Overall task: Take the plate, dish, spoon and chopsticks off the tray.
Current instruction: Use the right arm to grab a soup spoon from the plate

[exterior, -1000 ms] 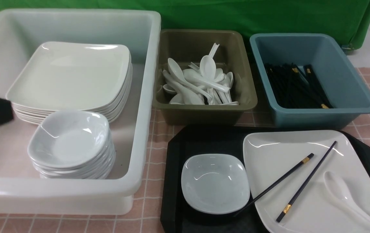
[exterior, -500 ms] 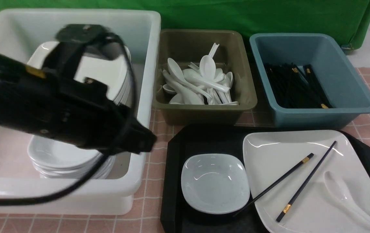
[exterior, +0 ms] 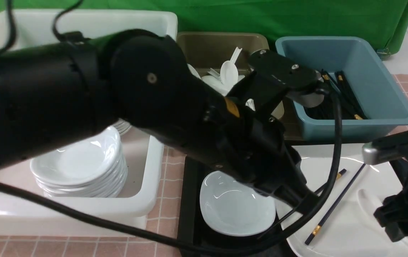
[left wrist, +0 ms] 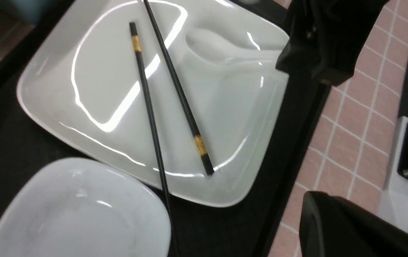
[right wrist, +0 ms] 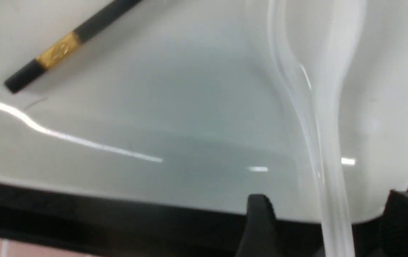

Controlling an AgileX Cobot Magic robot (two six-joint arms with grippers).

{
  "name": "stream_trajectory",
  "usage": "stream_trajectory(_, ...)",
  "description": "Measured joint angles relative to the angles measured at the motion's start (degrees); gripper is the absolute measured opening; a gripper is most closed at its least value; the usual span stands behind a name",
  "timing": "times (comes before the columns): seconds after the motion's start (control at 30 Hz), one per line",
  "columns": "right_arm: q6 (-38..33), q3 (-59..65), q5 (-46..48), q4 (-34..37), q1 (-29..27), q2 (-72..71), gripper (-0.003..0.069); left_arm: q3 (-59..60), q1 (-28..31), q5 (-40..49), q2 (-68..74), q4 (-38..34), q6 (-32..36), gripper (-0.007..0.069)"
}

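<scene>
Lower right: plate [exterior: 347, 228] on tray [exterior: 189, 200], w/ chopsticks [exterior: 335, 204] lying slantwise on it & spoon [exterior: 365, 199] nr its right edge. dish [exterior: 236, 210] on tray just left of plate, bottom centre. R pincer [right wrist: 329, 201] released, fingers either side of spoon handle, not touching. L pincer [exterior: 306, 203] clenched, above dish/plate gap; L arm [exterior: 82, 96] spans frame from upper left.

chopsticks [left wrist: 147, 98]: on plate [left wrist: 93, 89] | spoon [left wrist: 211, 46]: apparently on plate, blurred
</scene>
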Motion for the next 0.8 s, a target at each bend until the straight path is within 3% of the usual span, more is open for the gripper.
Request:
stream_trajectory(0.27, 3.1, 0.0, -6.5, -6.0, 0.0, 9.9, 0.051, 0.0, 0.0, -1.6, 1.1, 5.2, -0.4, -0.0005)
stream_trajectory(0.37, 4.2, -0.2, -6.9, -6.7, 0.0, 11.3, 0.0477, 0.0, 0.0, -1.8, 1.1, 5.8, -0.5, -0.0003)
stream_trajectory(0.5, 3.8, -0.6, -6.4, -6.9, 0.0, 11.6, 0.0224, 0.0, 0.0, -1.8, 1.1, 6.7, -0.5, -0.0003)
stream_trajectory(0.7, 3.7, -4.0, -1.7, -4.5, 0.0, 6.7, 0.024, 0.0, 0.3, -1.8, 0.6, 12.5, -5.1, -0.0003)
stream_trajectory(0.8, 1.3, -8.4, -1.2, 3.2, 0.1, 0.5, 0.024, -0.8, 2.0, -1.5, -0.7, 19.2, -11.3, -0.0003)
